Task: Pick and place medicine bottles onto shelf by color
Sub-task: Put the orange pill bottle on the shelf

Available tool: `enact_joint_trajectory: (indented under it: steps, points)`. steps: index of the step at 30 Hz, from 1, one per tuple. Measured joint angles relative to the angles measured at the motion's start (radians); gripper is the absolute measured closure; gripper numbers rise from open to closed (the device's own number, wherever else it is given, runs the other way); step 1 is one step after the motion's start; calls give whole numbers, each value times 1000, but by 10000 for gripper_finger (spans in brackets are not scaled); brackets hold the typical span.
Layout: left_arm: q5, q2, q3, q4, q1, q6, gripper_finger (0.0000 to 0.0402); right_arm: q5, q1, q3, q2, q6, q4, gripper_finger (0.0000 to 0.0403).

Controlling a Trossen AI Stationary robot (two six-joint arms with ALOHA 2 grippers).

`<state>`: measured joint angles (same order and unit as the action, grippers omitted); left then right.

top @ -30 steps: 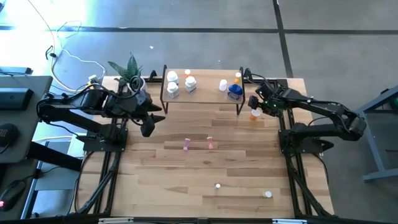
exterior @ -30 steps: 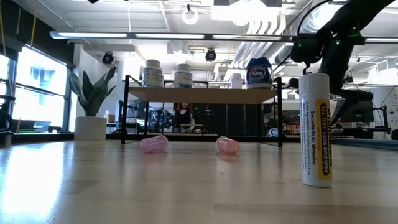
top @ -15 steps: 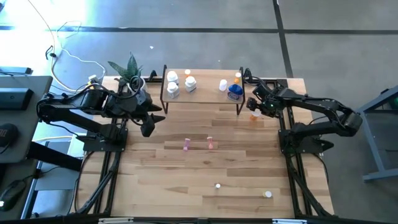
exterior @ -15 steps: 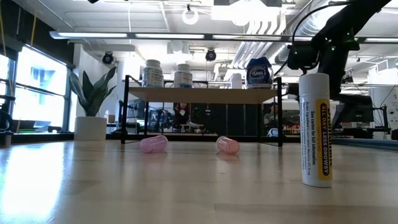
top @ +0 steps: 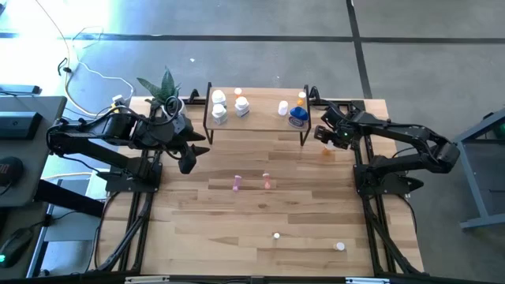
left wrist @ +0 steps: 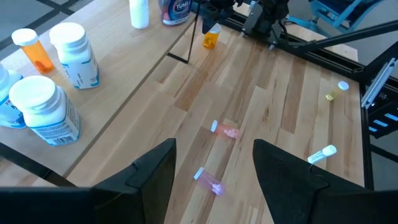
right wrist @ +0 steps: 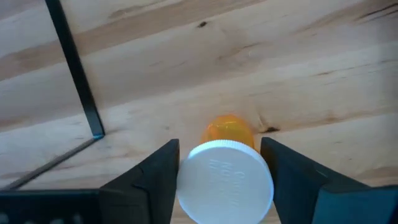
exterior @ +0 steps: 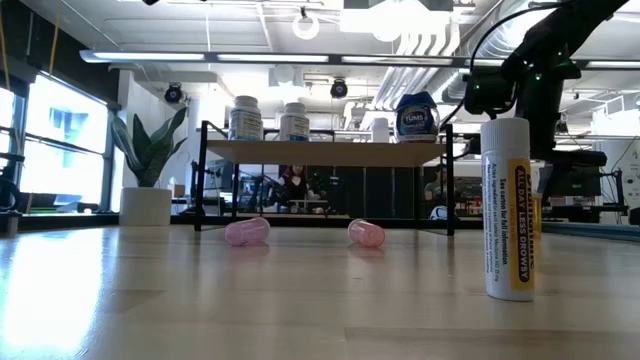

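Note:
An orange bottle (right wrist: 229,129) with a white cap stands upright on the table just right of the shelf's (top: 256,120) right legs. My right gripper (right wrist: 225,163) hangs over it, pointing steeply down, shut on its cap. The orange bottle (left wrist: 211,38) also shows far off in the left wrist view. On the shelf stand white bottles (top: 219,107), a blue one (top: 298,117) and white-capped orange ones. Two pink vials (top: 236,184) (top: 267,181) lie on their sides mid-table. My left gripper (top: 188,162) waits open near the shelf's left end, holding nothing. My right gripper has the orange bottle's white cap (right wrist: 186,186) pinched between its two fingers, one on each side of the rim. The fingers come from above, pointing almost straight down. The bottle stands upright with its base on the table.
A tall white tube with a yellow label (exterior: 507,208) stands near the table's front edge, and a small white one (top: 276,235) stands left of it. A potted plant (top: 162,91) is at the far left corner. The shelf's black leg (right wrist: 78,74) rises close beside the orange bottle.
My right gripper has tipped further downward and sunk a little over the orange bottle beside the shelf's right end. The bottle stays standing where it was.

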<state>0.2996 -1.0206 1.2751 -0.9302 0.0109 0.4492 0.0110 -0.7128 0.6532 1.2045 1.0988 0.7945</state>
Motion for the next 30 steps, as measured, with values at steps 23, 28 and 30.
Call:
enact_joint_trajectory:
  steps: [23,28,30]
  points:
    - [3,0,0,0,40,-8,197,41,0,447,1,-251,407,208]
    - [3,0,0,0,96,-8,197,92,0,604,1,-286,422,208]
    - [3,0,0,1,124,-8,197,121,-1,665,1,-298,421,208]
